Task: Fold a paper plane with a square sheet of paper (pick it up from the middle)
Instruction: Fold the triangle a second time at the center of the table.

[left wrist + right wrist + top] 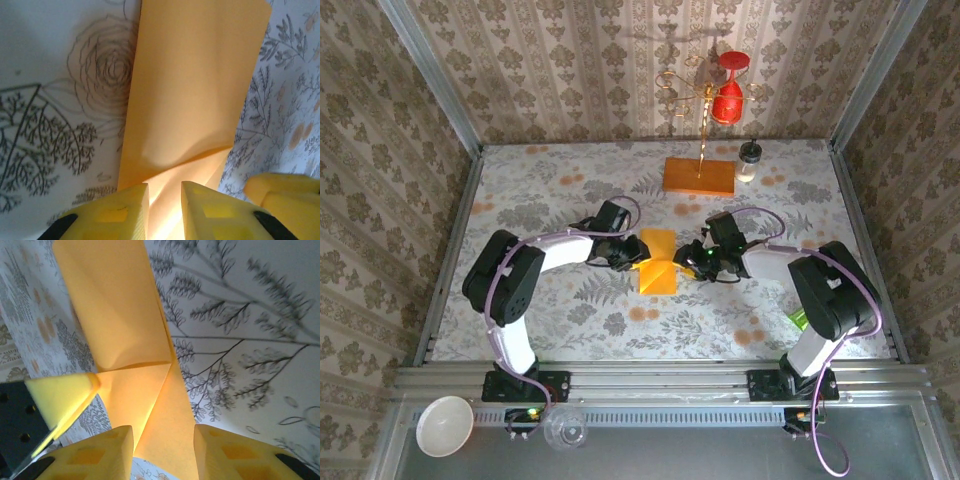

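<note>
The orange-yellow square sheet of paper (657,262) lies folded on the floral table in the middle, between both grippers. It has creases and a triangular flap (135,390) and is not a narrow paper plane shape. My left gripper (632,255) is low over its left edge, jaws open with a narrow gap (165,192) and paper (195,80) showing beneath. My right gripper (688,258) is at its right edge, open wider (163,435) over the paper (115,315). Neither pinches the sheet. The fingertips of the two grippers are apart, with paper between them.
A brown-orange wooden block (699,176) with a gold wire stand (705,110) and a red hanging piece (727,95) sits at the back. A small bottle (748,160) stands beside it. A white bowl (445,425) and a clear cup (565,428) rest on the near rail.
</note>
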Robot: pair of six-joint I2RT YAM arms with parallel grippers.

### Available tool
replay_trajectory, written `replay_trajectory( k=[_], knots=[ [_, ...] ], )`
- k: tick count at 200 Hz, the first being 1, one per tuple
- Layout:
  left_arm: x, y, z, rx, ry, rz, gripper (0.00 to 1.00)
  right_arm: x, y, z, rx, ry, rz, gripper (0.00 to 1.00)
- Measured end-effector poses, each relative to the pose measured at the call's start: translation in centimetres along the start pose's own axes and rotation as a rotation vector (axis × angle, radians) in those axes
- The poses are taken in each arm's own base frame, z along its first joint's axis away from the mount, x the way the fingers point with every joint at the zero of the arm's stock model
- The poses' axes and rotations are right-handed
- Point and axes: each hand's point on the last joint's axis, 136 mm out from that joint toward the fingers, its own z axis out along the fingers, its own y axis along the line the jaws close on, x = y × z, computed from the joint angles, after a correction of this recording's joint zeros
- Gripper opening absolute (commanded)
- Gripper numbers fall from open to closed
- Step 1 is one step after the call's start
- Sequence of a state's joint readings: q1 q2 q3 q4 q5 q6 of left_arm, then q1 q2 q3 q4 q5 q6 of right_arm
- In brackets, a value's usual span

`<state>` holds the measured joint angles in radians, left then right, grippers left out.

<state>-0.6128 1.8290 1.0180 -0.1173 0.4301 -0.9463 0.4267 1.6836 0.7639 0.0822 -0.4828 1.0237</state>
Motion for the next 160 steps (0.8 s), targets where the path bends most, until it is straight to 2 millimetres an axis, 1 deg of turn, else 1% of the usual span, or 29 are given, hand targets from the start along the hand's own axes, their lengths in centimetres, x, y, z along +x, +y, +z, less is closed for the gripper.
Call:
replay_trajectory(
  k=[28,45,75,121,160],
  knots=[
    [-0.3,0.7,0.6,-0.008,0.0,-0.014,0.25,1.1,0.0,1.3,0.006,0.026,0.017,0.37],
    [-0.2,0.9,0.8,-0.007,0.0,-0.021,0.25,1.4,0.0,1.7,0.009,0.032,0.029,0.36],
    [-0.3,1.0,0.9,0.005,-0.008,-0.037,0.25,1.3,0.4,2.3,-0.005,0.025,0.042,0.31],
    [-0.3,0.9,1.0,0.024,-0.009,-0.051,0.25,1.1,0.7,2.7,-0.017,0.016,0.05,0.28],
    [-0.3,0.8,0.9,0.028,-0.01,-0.049,0.25,1.0,0.8,2.9,-0.021,0.012,0.064,0.23]
  ],
)
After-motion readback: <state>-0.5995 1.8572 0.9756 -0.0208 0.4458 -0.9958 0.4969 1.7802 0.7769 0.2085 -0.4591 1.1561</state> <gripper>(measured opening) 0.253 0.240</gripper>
